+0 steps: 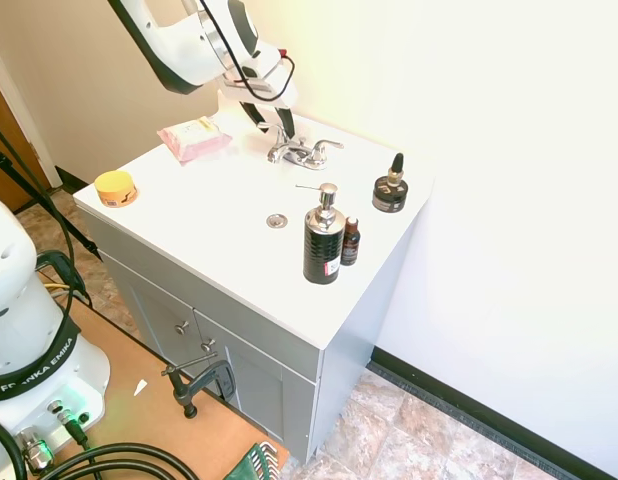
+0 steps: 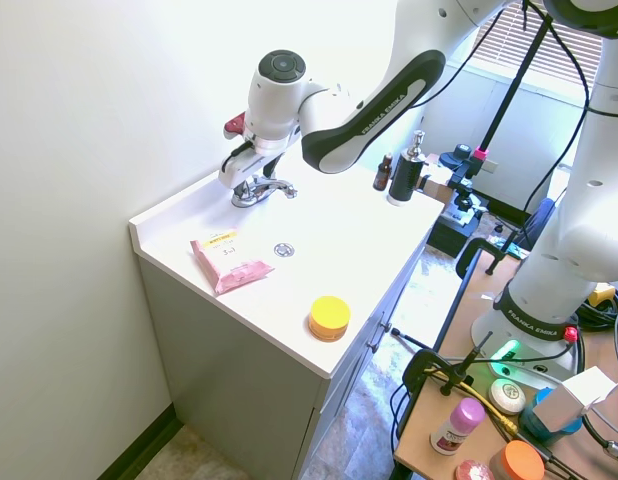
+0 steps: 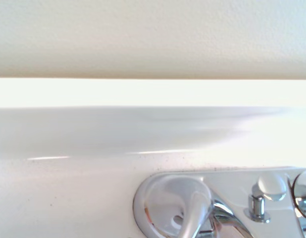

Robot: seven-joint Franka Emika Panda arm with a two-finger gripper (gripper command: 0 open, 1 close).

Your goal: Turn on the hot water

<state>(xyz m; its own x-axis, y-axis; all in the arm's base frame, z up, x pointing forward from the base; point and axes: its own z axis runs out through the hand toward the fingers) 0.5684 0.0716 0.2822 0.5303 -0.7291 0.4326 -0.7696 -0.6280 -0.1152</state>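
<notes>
On the white table (image 1: 239,200), going left to right in the first exterior view, sit a yellow tub (image 1: 116,187), a pink packet of wipes (image 1: 194,138), the chrome tap (image 1: 302,152) against the wall, a black pump bottle (image 1: 323,240) with a small brown bottle (image 1: 350,242) just beside it, and a dark round jar (image 1: 390,190). The hand (image 1: 276,124) hangs right over the tap's left end, where the hot water lever (image 1: 280,153) sits, and whether its fingers are open or closed cannot be told

You get bright daylight from the blinds (image 2: 549,45), wall (image 1: 469,90) washed out to white, glare along the backsplash (image 3: 153,91), wrist view soft, faucet (image 3: 212,203) blurred with chrome highlights, faint shadows.
</notes>
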